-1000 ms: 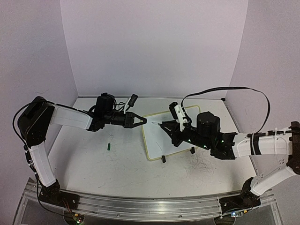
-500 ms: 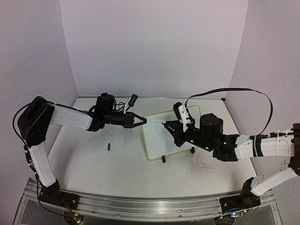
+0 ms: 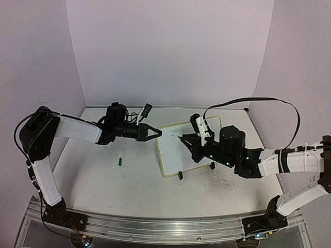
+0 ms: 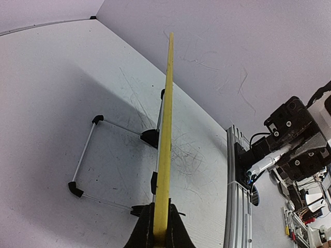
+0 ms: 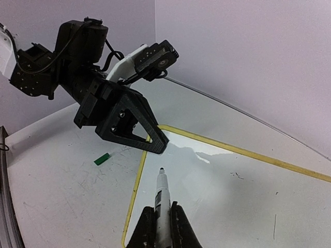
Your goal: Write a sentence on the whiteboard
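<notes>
The whiteboard [image 3: 178,152] stands tilted on the table on black clip feet [image 3: 180,175], its yellow frame [image 4: 166,129] seen edge-on in the left wrist view. My left gripper [image 3: 156,133] [image 4: 160,235] is shut on the frame at the board's left edge. My right gripper [image 3: 190,140] [image 5: 163,225] is shut on a white marker [image 5: 162,194]. The marker's dark tip points at the board's upper left area [image 5: 232,206], near the left gripper's fingers [image 5: 135,126]. Whether the tip touches is unclear. The sentence does not show; only a thin dark line and a few tiny specks [image 5: 238,176] mark the board.
A small green cap [image 3: 120,161] [image 5: 102,159] lies on the table left of the board. The table top [image 3: 129,181] is scuffed with faint scribbles. Purple walls close the back and sides. A metal rail [image 3: 165,227] runs along the near edge.
The right gripper with the marker has shifted slightly to the right over the board. The left gripper and the board have not moved.
</notes>
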Action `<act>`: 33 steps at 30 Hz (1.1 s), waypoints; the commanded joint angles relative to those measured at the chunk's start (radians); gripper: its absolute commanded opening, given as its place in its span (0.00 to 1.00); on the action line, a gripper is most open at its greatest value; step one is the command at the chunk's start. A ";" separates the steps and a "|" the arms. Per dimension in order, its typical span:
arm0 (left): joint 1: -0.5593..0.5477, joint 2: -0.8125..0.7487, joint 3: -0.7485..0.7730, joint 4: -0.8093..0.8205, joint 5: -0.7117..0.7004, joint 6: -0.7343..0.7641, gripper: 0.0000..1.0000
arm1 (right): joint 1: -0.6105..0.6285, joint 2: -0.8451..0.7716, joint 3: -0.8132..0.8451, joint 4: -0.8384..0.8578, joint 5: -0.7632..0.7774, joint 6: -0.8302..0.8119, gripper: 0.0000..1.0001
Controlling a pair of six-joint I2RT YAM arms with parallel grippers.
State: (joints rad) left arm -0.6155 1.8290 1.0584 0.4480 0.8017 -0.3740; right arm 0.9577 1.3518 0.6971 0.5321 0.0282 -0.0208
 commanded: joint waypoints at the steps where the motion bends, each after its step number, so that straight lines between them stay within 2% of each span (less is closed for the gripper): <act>1: 0.008 -0.020 0.025 -0.002 -0.021 -0.017 0.00 | 0.014 0.004 0.004 0.037 0.077 0.013 0.00; 4: 0.008 -0.020 0.026 -0.002 -0.019 -0.019 0.00 | 0.014 0.001 0.002 0.040 0.099 0.013 0.00; 12: 0.008 -0.022 0.025 -0.002 -0.021 -0.018 0.00 | 0.028 0.073 0.065 0.028 0.038 0.000 0.00; 33: 0.006 -0.026 0.027 -0.002 -0.018 -0.023 0.00 | 0.052 0.208 0.172 0.034 0.161 -0.018 0.00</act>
State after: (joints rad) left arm -0.6163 1.8290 1.0584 0.4480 0.8013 -0.3745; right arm 1.0048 1.5426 0.8278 0.5307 0.1535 -0.0267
